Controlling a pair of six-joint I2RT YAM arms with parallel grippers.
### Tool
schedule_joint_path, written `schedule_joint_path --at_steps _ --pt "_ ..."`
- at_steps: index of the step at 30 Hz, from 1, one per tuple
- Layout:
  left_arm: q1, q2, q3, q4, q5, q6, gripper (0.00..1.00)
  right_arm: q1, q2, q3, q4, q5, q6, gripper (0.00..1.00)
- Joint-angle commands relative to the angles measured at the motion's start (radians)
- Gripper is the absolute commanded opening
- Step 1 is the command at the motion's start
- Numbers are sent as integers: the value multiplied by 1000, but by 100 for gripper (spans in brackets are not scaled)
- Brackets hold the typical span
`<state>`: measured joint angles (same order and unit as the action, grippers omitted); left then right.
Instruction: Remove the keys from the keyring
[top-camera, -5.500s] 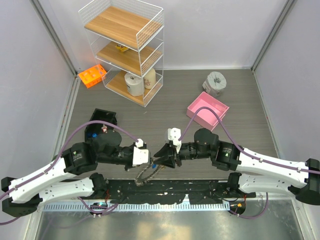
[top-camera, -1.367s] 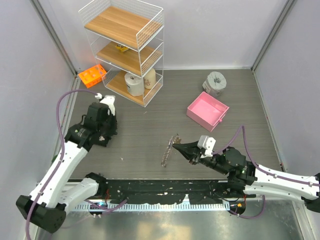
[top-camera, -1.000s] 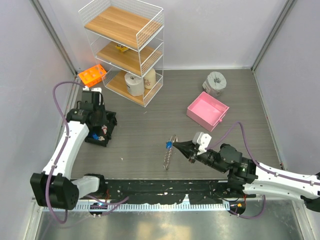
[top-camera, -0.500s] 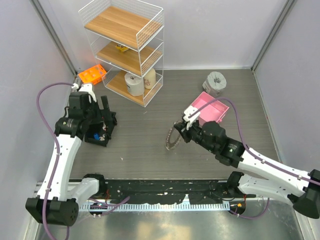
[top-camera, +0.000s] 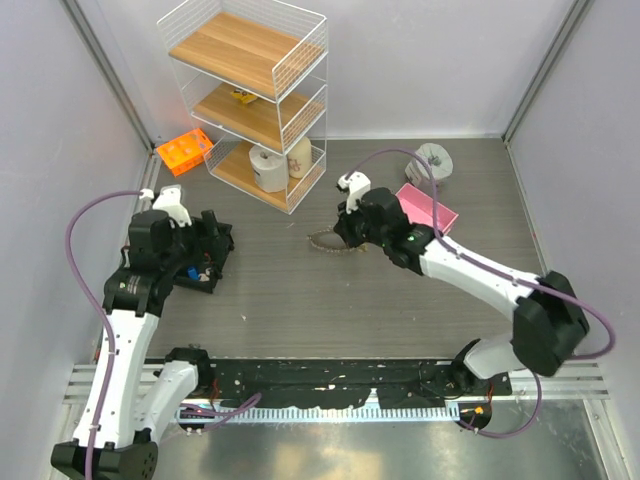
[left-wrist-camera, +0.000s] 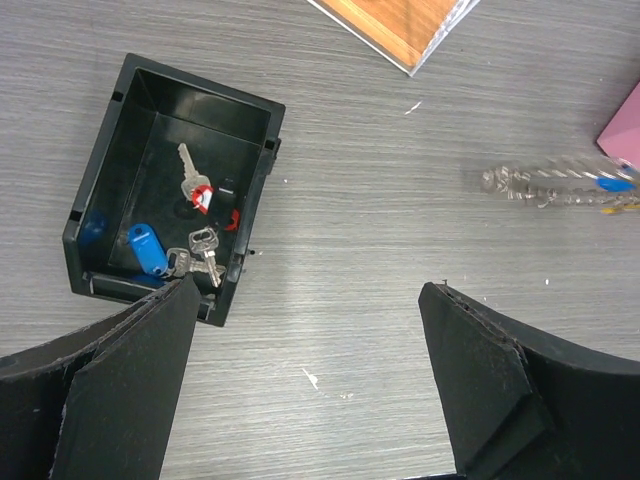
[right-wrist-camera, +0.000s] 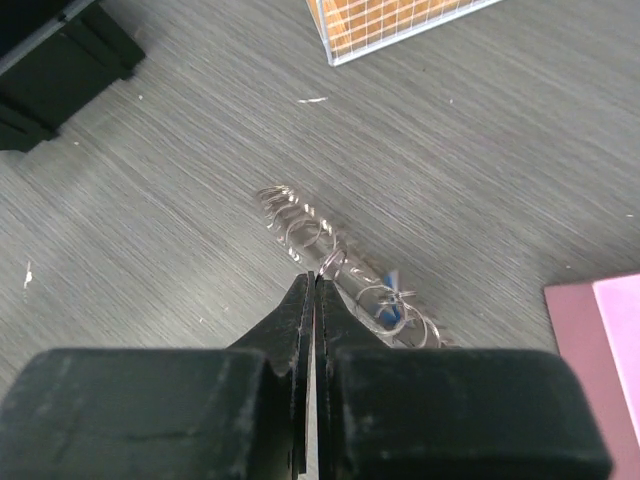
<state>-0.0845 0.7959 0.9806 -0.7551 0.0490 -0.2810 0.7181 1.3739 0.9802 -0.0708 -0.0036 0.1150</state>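
Note:
The keyring (right-wrist-camera: 322, 240) is a silvery loop of linked rings, and my right gripper (right-wrist-camera: 313, 280) is shut on one of its rings. A blue-headed key (right-wrist-camera: 390, 312) still hangs on it. From above, the keyring (top-camera: 325, 241) dangles from the right gripper (top-camera: 345, 232) just over the table between the shelf and the pink box. In the left wrist view the keyring (left-wrist-camera: 550, 185) is a blur at the right. My left gripper (left-wrist-camera: 310, 290) is open and holds nothing. It hovers beside a black box (left-wrist-camera: 105, 170) with several loose keys (left-wrist-camera: 195, 190) in it.
A white wire shelf (top-camera: 250, 95) stands at the back, with an orange rack (top-camera: 184, 152) to its left. The pink box (top-camera: 428, 205) and a grey tape roll (top-camera: 435, 160) are behind the right arm. The black box (top-camera: 195, 258) sits at the left.
The right arm has swung the keyring from the near middle of the table towards the shelf and pink box. The left gripper has opened and moved from the middle of the table over to the black box.

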Motion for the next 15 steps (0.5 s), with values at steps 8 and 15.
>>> schedule_joint_path --at_steps 8,15 --pt "2 -57 -63 74 78 -14 100 -111 245 288 -50 -87 101 69" --pt "2 -125 -123 147 114 -27 99 -111 -1 210 -43 91 51 95"
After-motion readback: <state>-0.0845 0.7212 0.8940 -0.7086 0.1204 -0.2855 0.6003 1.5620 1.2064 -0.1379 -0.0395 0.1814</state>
